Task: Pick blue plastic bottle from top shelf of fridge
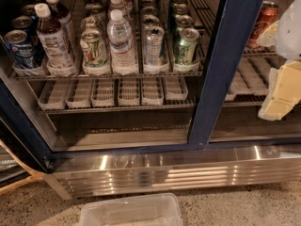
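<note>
The clear plastic bottle, with dark brown drink, a white cap and a white label, stands upright at the front left of the top shelf of the fridge. A second bottle like it stands behind it. My gripper is at the far right edge of the camera view, in front of the right door and well right of the bottle. Its cream fingers stand apart and hold nothing.
On the top shelf stand a blue can, a green-white can, a taller clear water bottle, a silver can and a green can. The lower rack holds pale trays. A clear bin sits on the floor.
</note>
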Tool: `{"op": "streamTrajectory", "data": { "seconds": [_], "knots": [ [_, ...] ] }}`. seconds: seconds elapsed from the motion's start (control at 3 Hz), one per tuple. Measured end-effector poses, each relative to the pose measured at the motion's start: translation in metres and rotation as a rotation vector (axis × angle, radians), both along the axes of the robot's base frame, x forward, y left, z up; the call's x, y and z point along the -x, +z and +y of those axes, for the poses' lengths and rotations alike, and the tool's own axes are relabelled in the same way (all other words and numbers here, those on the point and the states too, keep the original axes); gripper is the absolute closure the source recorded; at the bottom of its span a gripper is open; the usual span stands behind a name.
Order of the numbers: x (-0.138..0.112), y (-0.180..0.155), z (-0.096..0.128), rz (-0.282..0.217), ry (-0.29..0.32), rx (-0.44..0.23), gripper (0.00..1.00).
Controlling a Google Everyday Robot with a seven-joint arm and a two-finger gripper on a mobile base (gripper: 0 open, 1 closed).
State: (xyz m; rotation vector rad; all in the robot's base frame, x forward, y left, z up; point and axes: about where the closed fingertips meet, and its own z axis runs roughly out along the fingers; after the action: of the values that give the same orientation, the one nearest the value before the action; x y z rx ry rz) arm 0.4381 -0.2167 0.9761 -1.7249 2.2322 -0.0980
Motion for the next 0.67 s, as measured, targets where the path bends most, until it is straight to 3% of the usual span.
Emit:
{"op": "streamTrajectory", "data": {
  "seconds": [0.33, 0.67],
  "knots": [
    [0.0, 0.0, 0.0, 0.0, 0.0, 0.0, 0.0],
    [-0.002, -0.006, 0.011, -0.024, 0.051, -0.068, 0.0]
  ]
}}
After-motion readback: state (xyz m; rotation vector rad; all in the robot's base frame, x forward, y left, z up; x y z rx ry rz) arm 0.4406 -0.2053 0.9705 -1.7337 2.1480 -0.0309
